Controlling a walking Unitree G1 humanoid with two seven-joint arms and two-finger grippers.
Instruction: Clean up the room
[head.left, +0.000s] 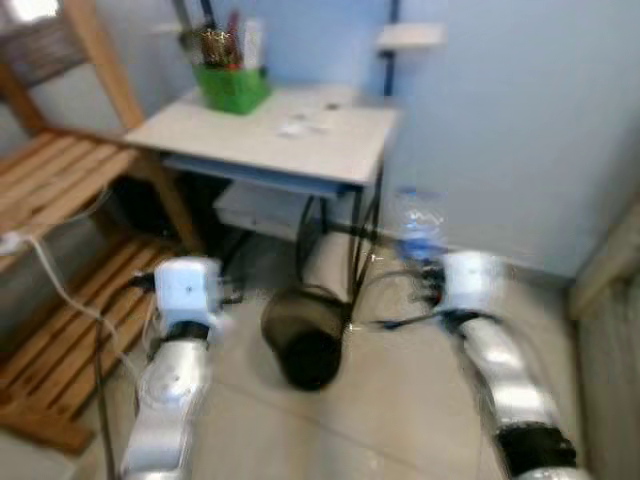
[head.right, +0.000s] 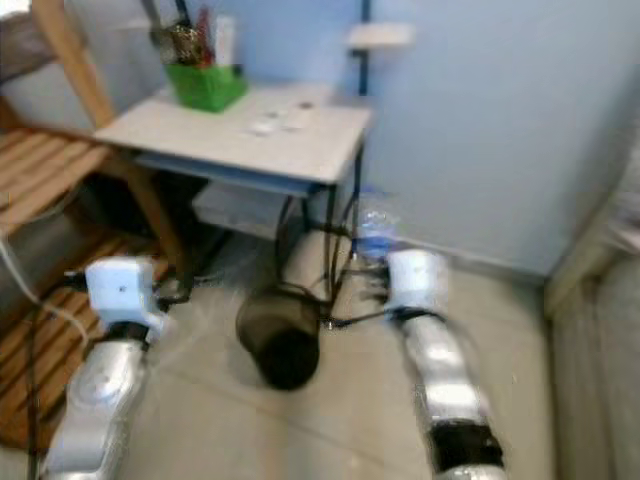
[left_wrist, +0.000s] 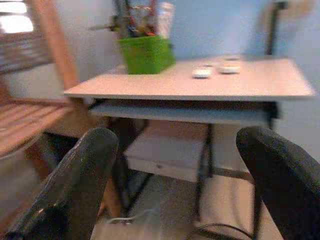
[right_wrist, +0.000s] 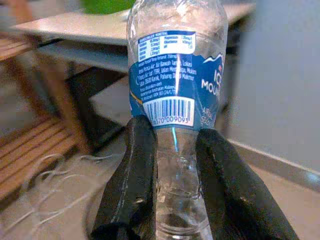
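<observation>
My right gripper (right_wrist: 175, 150) is shut on a clear plastic water bottle (right_wrist: 175, 75) with a blue label, held upright in front of my right arm; in the left eye view the bottle (head.left: 418, 228) shows as a blur to the right of the small table. A black bin (head.left: 306, 338) stands upright on the floor between my two arms, just in front of the table legs. My left gripper (left_wrist: 180, 165) is open, its fingers (left_wrist: 82, 175) spread wide with nothing between them, pointing at the table's underside.
A small white table (head.left: 340, 150) stands against the blue wall, carrying a green pen holder (head.left: 231, 85) and small white items (head.left: 305, 125). A wooden slatted rack (head.left: 50, 180) fills the left side, with white cables (head.left: 60, 290) trailing over it. The pictures are blurred.
</observation>
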